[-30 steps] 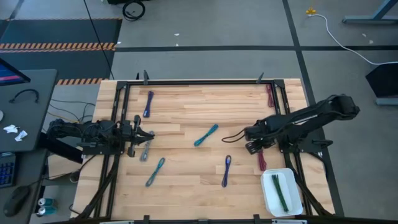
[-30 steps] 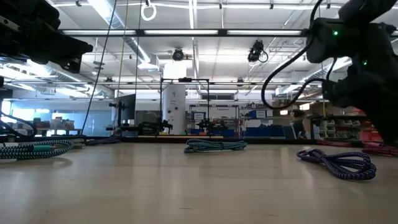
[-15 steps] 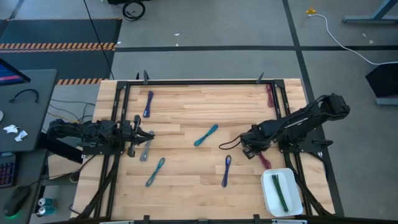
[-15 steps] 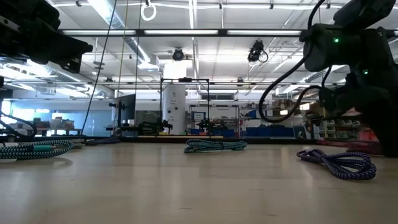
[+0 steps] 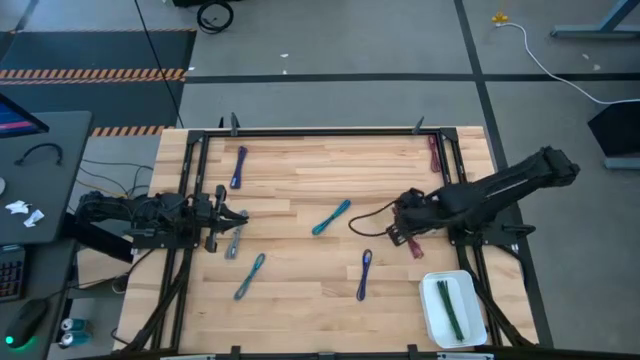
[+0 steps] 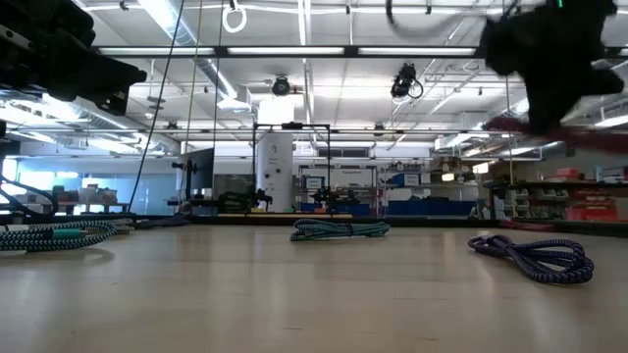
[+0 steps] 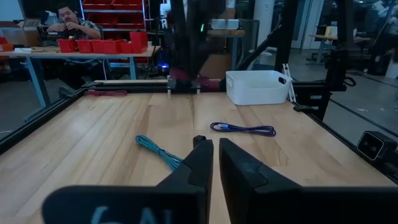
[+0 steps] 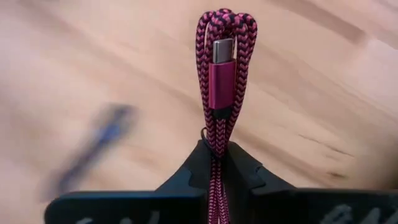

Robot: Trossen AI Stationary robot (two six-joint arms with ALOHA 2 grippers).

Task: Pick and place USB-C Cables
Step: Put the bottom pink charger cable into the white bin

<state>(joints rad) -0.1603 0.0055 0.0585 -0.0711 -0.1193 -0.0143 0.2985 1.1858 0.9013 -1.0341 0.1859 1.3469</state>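
My right gripper (image 8: 216, 163) is clenched on the dark red cable (image 8: 222, 74), its length running straight ahead; the white bin (image 5: 453, 309) sits nearby at the desk's near right corner.

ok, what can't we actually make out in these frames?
- Right gripper, shut on the dark red cable: motion-smeared in the low view.
- Grey cable, high view: partly covered by the left gripper.
- White bin, high view: holds a green cable; anything under it is hidden.
- Second dark red cable, high view: lies against the black frame, its outline too small to trace.
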